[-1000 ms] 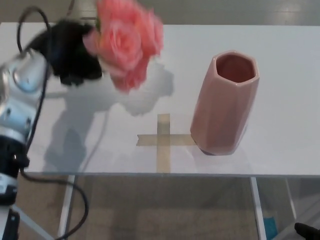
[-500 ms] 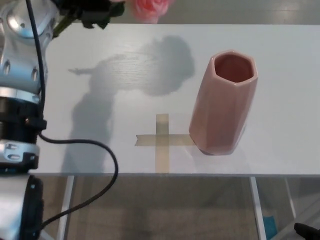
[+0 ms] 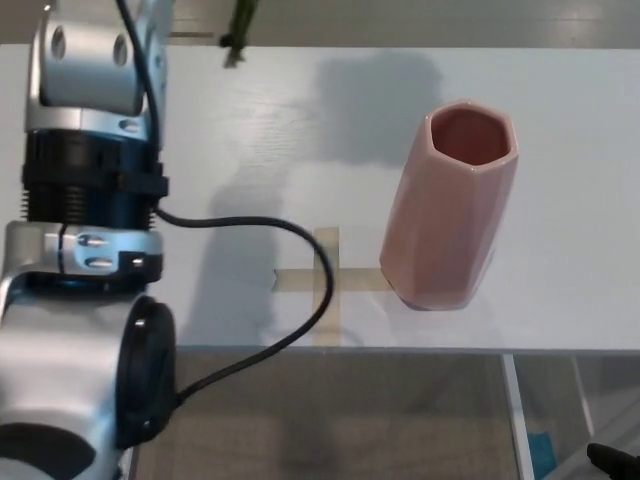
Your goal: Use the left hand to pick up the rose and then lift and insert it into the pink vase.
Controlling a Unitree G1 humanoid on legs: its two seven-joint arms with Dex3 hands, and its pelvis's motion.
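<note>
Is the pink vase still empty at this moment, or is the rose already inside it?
Empty. The vase stands upright with nothing in its open mouth; only the green stem tip shows at the top edge.

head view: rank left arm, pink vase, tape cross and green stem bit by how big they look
1. left arm, though its nearness to the camera inflates it
2. pink vase
3. tape cross
4. green stem, mostly cut off by the top edge

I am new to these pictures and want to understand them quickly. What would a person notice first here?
First, the big silver and black left arm filling the picture's left side, with a black cable looping from it across the white table. Next, the pink vase standing upright at right, its mouth empty, beside a tape cross. Only a bit of green stem shows at the top edge; a black fingertip of the right hand is visible at the bottom right corner.
</note>
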